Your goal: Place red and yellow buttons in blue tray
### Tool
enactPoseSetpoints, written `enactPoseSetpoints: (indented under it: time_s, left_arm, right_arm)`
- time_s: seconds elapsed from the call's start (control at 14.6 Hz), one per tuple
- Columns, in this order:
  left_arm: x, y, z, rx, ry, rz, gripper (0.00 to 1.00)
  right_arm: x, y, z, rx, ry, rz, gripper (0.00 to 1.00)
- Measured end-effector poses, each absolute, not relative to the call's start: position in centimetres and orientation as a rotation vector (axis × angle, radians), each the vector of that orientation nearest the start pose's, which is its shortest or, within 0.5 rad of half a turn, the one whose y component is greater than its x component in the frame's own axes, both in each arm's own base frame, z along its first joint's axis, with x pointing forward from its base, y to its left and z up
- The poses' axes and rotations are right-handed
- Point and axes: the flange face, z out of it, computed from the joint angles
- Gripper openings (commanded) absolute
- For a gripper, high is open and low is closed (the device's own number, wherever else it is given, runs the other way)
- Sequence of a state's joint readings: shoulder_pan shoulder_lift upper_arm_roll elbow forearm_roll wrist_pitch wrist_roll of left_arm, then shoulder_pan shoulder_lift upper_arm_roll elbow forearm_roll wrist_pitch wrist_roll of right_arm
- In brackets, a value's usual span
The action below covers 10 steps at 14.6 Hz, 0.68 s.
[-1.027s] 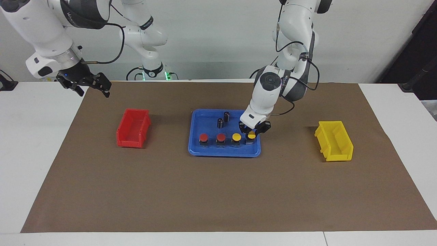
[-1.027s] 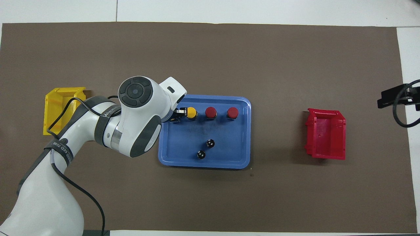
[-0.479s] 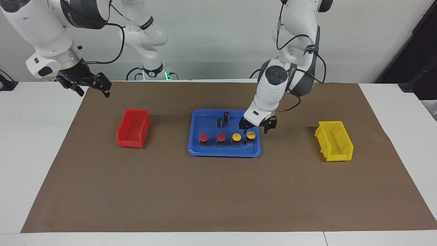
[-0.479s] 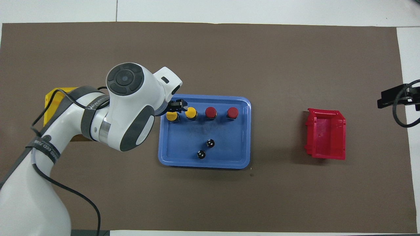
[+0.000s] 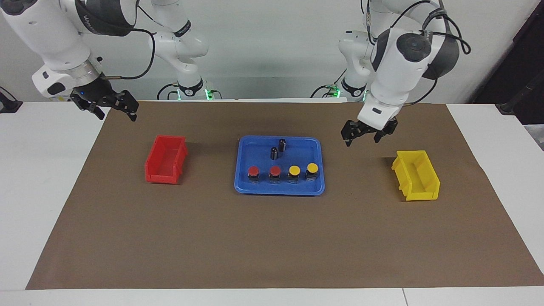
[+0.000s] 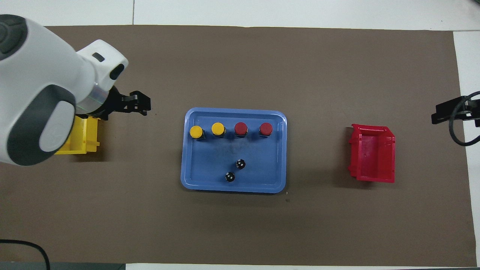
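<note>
The left gripper [image 5: 362, 139] has lifted, open and empty, off the yellow button [image 5: 312, 168].

wall [image 5: 272, 42]: plain pale | table [image 5: 42, 191]: white | mat [image 5: 272, 238]: brown paper

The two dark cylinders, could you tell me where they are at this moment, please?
The two dark cylinders stand upright in the blue tray, close together, nearer to the robots than the row of red and yellow buttons.
</note>
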State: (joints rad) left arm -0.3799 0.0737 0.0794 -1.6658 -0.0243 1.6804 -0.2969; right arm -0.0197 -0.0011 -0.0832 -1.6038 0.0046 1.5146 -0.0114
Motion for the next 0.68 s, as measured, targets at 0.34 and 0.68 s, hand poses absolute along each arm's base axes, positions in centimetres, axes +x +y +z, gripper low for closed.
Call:
enactPoseSetpoints:
  time_s: [0.34, 0.68]
  left_arm:
    - [54.6, -9.0, 57.8, -3.15, 0.094, 0.136, 1.0]
    - [53.8, -5.6, 60.1, -3.16, 0.173, 0.09, 1.0]
  right_arm:
    - [54.4, -5.8, 60.5, -3.125, 0.15, 0.137, 1.0]
    - [54.3, -5.9, 60.5, -3.125, 0.152, 0.136, 1.0]
